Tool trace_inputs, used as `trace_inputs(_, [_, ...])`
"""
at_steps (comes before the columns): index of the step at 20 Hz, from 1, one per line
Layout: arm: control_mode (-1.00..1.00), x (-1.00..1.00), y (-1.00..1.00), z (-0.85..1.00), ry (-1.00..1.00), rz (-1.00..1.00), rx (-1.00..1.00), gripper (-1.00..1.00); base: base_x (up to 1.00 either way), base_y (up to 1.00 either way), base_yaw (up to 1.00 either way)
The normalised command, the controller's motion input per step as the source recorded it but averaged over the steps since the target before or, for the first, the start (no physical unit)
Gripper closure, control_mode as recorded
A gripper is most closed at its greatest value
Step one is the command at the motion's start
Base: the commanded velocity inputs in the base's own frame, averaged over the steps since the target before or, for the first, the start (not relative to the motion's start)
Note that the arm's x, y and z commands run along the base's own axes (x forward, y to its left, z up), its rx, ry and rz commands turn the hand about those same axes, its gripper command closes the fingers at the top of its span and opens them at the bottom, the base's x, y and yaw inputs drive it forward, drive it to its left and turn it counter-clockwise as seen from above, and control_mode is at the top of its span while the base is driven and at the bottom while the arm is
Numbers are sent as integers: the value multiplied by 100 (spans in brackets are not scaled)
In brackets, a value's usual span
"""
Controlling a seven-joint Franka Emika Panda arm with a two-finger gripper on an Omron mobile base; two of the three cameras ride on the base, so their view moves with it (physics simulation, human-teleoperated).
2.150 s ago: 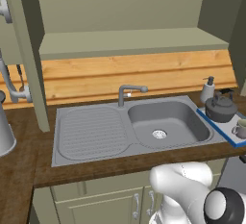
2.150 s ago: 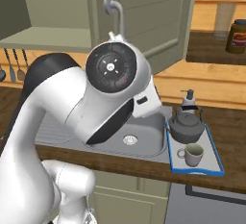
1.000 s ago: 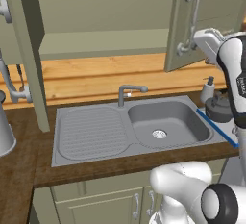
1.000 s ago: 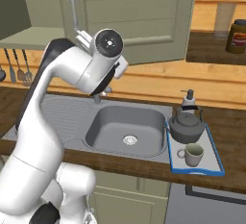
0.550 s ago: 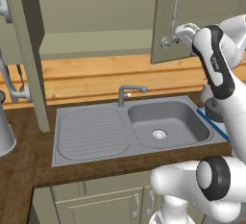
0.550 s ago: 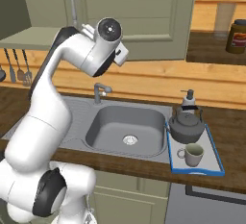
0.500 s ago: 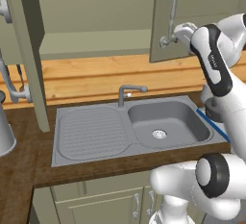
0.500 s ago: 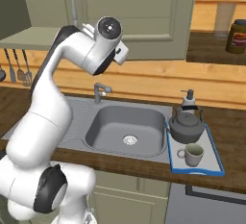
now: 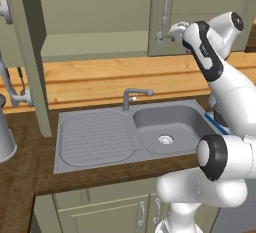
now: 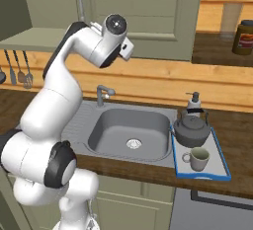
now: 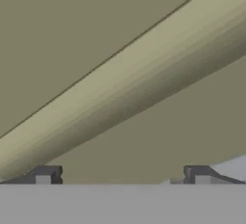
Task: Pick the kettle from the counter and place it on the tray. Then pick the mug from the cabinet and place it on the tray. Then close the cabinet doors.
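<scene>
Right base view: the kettle (image 10: 192,130) and mug (image 10: 198,158) both sit on the tray (image 10: 223,167), far below the pincer and off to its side, so both placing steps look done. What is in hand is the last step, closing the cabinet doors.

In the left base view the pincer (image 9: 173,30) is raised against the right door (image 9: 210,12), just beside the lower end of its silver handle (image 9: 163,11). That door stands shut. The left door (image 9: 31,52) hangs wide open, well away across the sink (image 9: 131,133), with the cabinet's shelf (image 9: 95,44) bare between the two.

In the hand view the fingertips (image 11: 45,175) stand wide apart with nothing between them, close up to the door's panel moulding.

Next, I judge, the arm should back away from the right door, then swing across to the left door and press it closed too. That reach is long, and the open door's edge faces the arm, so it will need to get round to its outer face.
</scene>
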Motion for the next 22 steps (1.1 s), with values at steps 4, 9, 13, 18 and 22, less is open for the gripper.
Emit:
trace_inputs(4, [-100, 62, 3, -22, 0, -4, 0, -100, 0, 0, 0])
trace_inputs(9, [-100, 30, 3, -19, 0, -5, -2, -100, 0, 0, 0])
trace_inputs(13, [-100, -38, 11, -1, 0, 0, -4, -100, 0, 0, 0])
trace_inputs(18, [-100, -64, 28, 0, 3, 15, -9, -100, 0, 0, 0])
trace_inputs(22, [-100, -77, 27, 5, 0, 21, -23, -100, 0, 0, 0])
